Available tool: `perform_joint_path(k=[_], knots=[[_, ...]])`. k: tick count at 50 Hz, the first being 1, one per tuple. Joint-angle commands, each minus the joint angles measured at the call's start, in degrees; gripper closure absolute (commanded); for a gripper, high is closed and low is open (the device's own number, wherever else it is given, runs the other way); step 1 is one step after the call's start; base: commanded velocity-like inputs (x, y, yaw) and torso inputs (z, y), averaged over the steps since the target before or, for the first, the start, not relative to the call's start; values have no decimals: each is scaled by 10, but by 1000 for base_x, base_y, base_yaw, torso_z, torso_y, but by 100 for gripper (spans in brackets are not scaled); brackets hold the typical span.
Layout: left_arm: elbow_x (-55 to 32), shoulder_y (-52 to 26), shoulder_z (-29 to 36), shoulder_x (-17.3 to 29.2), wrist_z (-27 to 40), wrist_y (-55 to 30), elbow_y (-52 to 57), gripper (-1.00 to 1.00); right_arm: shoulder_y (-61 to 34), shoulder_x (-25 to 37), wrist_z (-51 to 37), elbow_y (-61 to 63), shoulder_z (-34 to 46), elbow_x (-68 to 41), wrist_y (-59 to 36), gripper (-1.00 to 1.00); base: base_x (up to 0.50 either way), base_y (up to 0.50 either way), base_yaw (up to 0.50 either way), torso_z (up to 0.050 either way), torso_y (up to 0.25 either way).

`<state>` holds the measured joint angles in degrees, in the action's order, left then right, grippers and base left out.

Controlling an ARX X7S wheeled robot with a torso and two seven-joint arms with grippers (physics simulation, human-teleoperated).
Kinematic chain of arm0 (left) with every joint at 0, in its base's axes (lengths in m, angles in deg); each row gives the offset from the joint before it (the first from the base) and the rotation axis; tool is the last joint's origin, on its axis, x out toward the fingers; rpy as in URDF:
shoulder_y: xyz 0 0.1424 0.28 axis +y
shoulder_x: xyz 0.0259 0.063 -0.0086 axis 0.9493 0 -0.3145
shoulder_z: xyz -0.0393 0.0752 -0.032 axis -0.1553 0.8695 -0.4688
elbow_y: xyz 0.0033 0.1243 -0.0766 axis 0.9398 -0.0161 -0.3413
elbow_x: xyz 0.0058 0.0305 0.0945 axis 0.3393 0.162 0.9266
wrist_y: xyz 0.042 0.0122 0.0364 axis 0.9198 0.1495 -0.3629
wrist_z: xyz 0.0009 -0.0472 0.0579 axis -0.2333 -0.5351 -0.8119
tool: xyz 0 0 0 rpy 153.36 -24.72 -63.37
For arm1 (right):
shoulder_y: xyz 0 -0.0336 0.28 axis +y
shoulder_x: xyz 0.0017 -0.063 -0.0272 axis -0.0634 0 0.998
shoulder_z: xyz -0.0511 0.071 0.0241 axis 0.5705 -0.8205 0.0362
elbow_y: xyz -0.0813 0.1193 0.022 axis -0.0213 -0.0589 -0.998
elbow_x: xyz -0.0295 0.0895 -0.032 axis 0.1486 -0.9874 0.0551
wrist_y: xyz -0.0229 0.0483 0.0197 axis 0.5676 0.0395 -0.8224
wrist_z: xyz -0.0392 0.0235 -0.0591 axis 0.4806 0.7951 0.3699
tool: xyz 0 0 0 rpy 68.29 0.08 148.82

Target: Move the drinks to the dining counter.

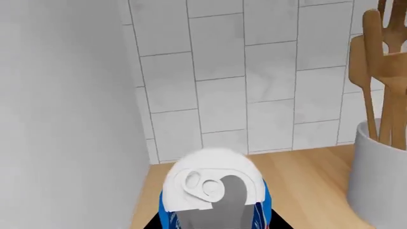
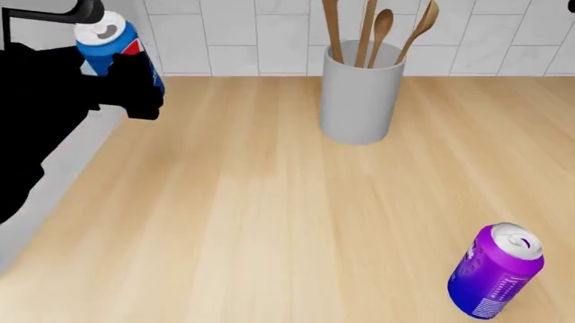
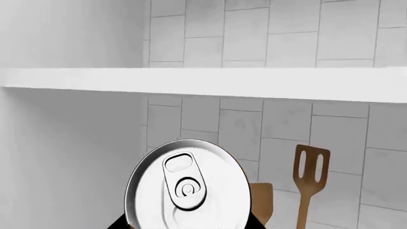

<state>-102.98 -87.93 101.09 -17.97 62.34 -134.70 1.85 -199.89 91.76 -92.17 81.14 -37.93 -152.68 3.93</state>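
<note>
Head view: left gripper (image 2: 126, 74) at the far corner of the tan worktop (image 2: 269, 202), its black fingers wrapped round the lower half of the blue can (image 2: 110, 42).
Left gripper state: clamped on the blue can; lid and upper body stand clear above the fingers, can upright.
Left wrist view: same can sits right under the camera, tab up; the tiled wall (image 1: 241, 71) is close beyond it, a plain grey side panel (image 1: 64, 119) tight on one side, and the white crock (image 2: 359, 94) of wooden spoons near on the other.
Right wrist view: a silver can lid (image 3: 188, 186) fills the near field, tab up; body colour hidden, so I cannot say which drink it is.
Right gripper state: closed on a can. Only dark slivers show below the lid, and the arm is out of the head view.
Purple can (image 2: 499, 269): standing alone on the worktop, well away from the left gripper, in front of the crock and to its right, leaning slightly as seen.
Dining counter: not in any view.
Step in hand (my reading): carrying the blue can out of the corner.
Doing it well: draw straight back from wall and panel before swinging; keep the can upright; pass wide of the crock; turn the base slowly so the grip does not slip.
</note>
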Motion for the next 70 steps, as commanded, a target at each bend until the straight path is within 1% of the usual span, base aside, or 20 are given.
perform_joint_path(k=[1, 6, 11, 16, 23, 44, 70], knots=[[-71, -18, -22, 24, 60, -10, 57, 100, -16, -12, 38, 4, -4, 42, -19, 100, -500, 0, 0, 0, 0], [-59, -13, -20, 23, 48, -10, 55, 100, -15, -13, 42, 3, -3, 47, -21, 100, -500, 0, 0, 0, 0], [-65, -7, -25, 25, 44, -3, 50, 100, -20, -8, 39, 4, -4, 50, -24, 100, -500, 0, 0, 0, 0], [-75, -10, -24, 27, 53, 1, 54, 100, -20, -6, 38, 7, -5, 52, -24, 100, -500, 52, 0, 0, 0], [-68, -6, -22, 28, 46, 3, 55, 100, -28, -4, 44, 12, 0, 64, -39, 100, -499, 187, 0, 0, 0], [-76, 1, -26, 41, 44, 17, 59, 100, -32, -8, 44, 14, -3, 61, -41, 100, -313, 488, 0, 0, 0], [-66, 6, -14, 44, 35, 22, 62, 100, -29, -6, 47, 17, -6, 59, -43, 100, -278, 500, 0, 0, 0]])
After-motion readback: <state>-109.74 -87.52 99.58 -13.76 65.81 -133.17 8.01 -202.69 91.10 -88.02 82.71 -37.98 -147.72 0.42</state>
